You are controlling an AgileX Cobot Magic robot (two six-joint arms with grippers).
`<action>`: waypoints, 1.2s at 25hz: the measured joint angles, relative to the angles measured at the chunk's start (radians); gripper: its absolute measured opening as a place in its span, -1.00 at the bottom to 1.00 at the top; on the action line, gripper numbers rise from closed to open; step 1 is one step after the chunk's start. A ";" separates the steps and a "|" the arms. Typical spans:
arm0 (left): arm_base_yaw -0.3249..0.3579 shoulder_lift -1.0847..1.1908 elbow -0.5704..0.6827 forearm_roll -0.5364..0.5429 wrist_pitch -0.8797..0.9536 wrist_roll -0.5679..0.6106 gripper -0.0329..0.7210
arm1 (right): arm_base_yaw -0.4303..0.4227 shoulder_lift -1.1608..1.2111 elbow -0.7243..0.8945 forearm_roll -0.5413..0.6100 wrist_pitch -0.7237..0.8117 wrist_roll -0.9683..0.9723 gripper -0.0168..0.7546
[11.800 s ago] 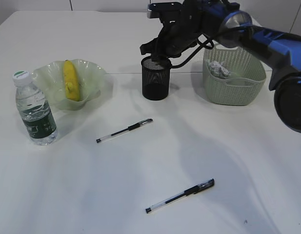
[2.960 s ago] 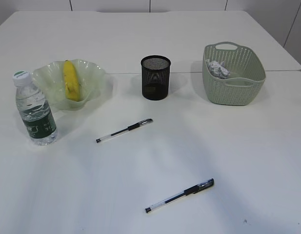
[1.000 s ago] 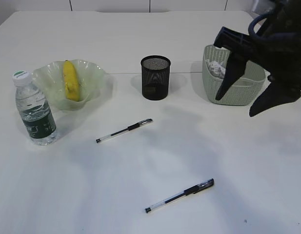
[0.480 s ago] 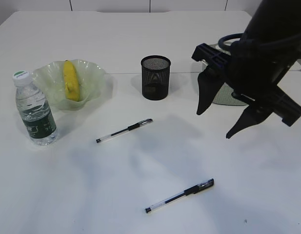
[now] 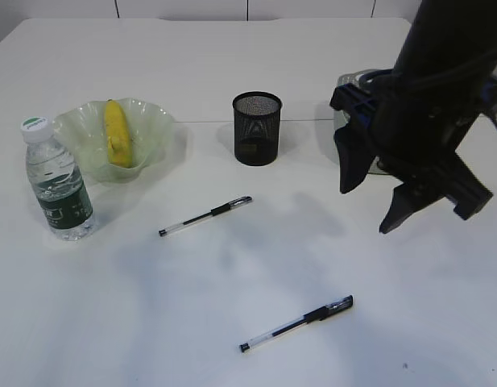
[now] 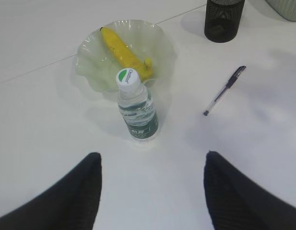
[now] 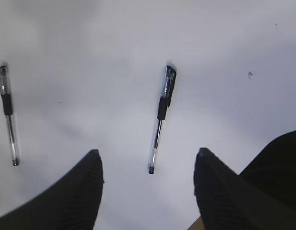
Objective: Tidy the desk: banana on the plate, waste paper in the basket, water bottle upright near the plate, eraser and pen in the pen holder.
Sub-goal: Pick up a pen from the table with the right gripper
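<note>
Right claw (image 5: 369, 211), jaws spread and empty, hangs above the pen (image 5: 297, 324) near the worktop's front edge; in the right wrist view the pen's long axis runs between the jaws.

Bright, even overhead light washes the white table (image 5: 232, 48), with mild glare toward 12 o'clock. Shadows are soft and faint, a broad grey smudge under the right arm (image 5: 425, 121). Both wrist views blur the near fingers (image 6: 71, 201) at 6 o'clock.

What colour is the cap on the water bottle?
White with a green patch on top, on the water bottle; the left wrist view shows it best.
</note>
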 joint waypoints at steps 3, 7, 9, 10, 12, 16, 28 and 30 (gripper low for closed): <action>0.000 0.000 0.000 0.000 -0.002 0.000 0.35 | 0.002 0.055 0.000 0.053 -0.004 -0.011 0.19; 0.000 0.000 0.000 0.006 -0.008 0.000 0.35 | 0.004 0.096 0.000 0.088 -0.015 -0.029 0.06; 0.000 0.000 0.000 0.008 -0.008 0.000 0.35 | 0.004 0.101 0.000 0.079 -0.016 -0.029 -0.01; 0.000 0.000 0.000 0.008 -0.008 0.000 0.35 | 0.004 0.101 0.000 0.071 -0.017 -0.027 -0.02; 0.000 0.000 0.000 0.010 -0.008 0.000 0.35 | 0.004 0.110 0.000 0.057 -0.017 -0.024 -0.04; 0.000 0.000 0.000 0.010 -0.013 0.000 0.35 | 0.004 0.137 0.000 0.053 -0.019 -0.023 -0.05; 0.000 0.000 0.000 0.007 -0.009 0.000 0.35 | 0.004 0.138 0.000 0.012 -0.020 -0.027 -0.06; 0.000 0.000 0.000 0.007 -0.007 0.000 0.35 | 0.004 0.138 0.000 0.007 -0.020 -0.027 -0.06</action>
